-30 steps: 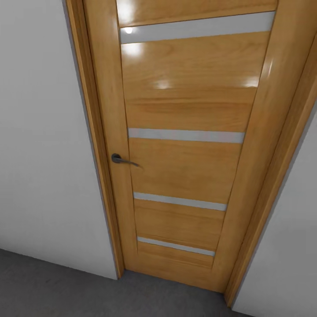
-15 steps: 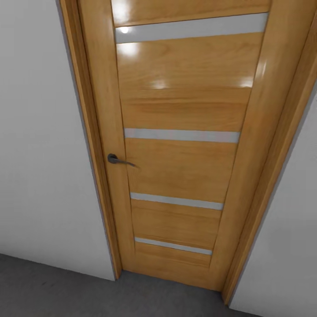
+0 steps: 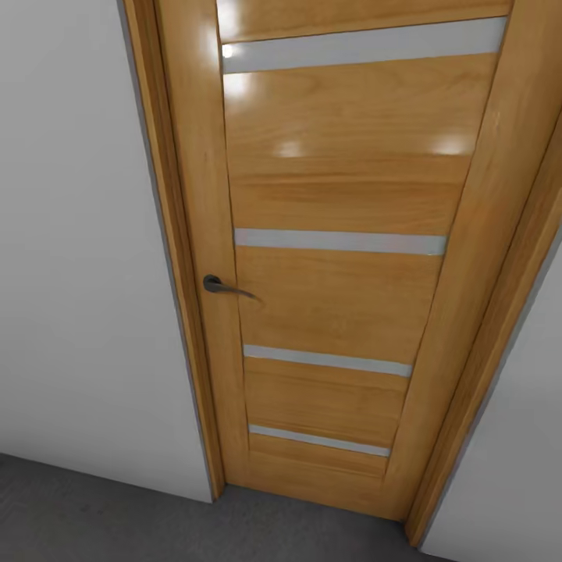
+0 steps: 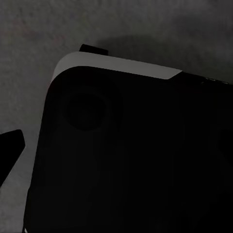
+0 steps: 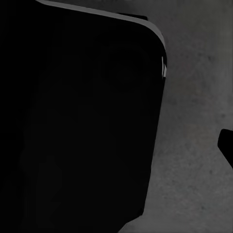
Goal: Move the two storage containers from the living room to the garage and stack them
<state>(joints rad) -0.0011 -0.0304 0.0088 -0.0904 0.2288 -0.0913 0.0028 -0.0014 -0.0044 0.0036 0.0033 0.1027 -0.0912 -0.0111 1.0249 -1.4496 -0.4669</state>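
Head cam is facing a closed wood door [image 3: 336,257] w/ four pale horizontal strips, dark lever handle [image 3: 222,286] sitting at its left edge, wood frame [image 3: 176,257] around it. Grey-white wall [image 3: 78,273] is flanking both sides; dark grey floor [image 3: 94,515] is running along the bottom. Both wrist cams are looking at mottled grey floor past a big black rounded body [image 4: 131,160]. Pincers: can't tell if open or closed. Containers aren't locatable from these views.
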